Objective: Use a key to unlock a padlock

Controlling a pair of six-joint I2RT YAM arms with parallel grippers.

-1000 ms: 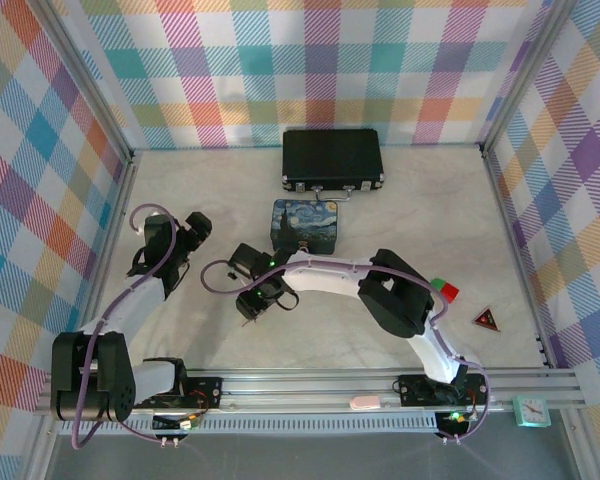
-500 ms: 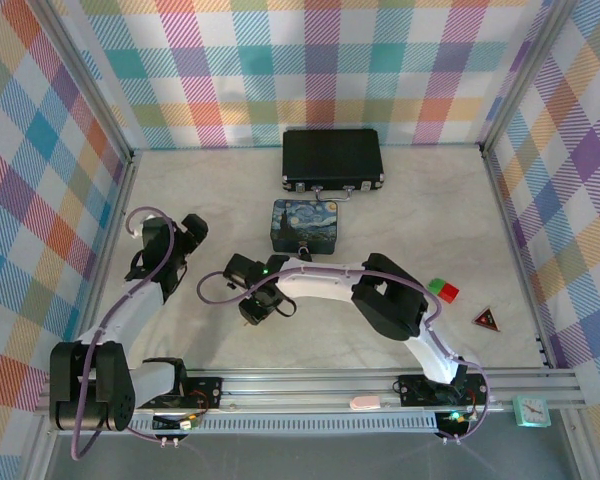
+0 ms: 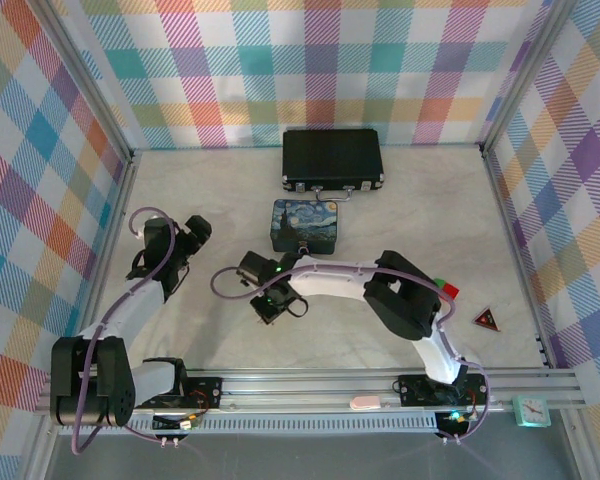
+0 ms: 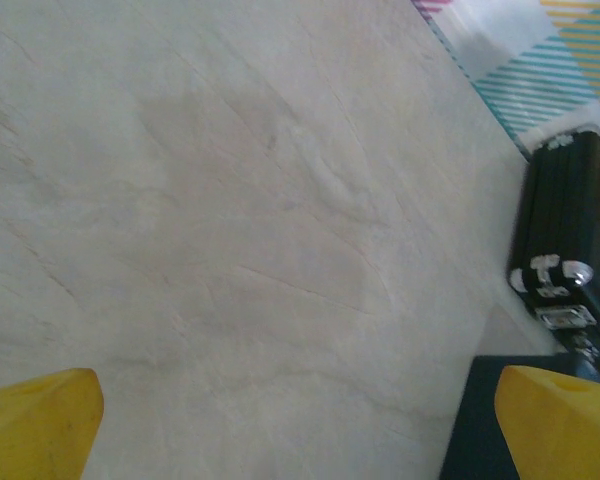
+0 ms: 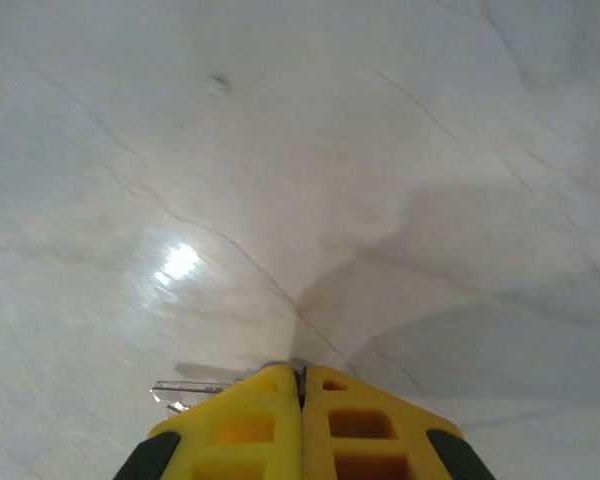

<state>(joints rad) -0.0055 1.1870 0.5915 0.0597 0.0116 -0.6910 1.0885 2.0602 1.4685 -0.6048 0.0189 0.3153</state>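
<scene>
Now slim metal key (image 5: pixel 185 386), right hand (image 5: pixel 301 375) pinching

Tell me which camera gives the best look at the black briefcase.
Top external: the black briefcase sits whole, lid up, its latch side facing the blue painted tin. Left wrist catches part of that side, with the silver latches, at the right border, cropped and blurred.
</scene>
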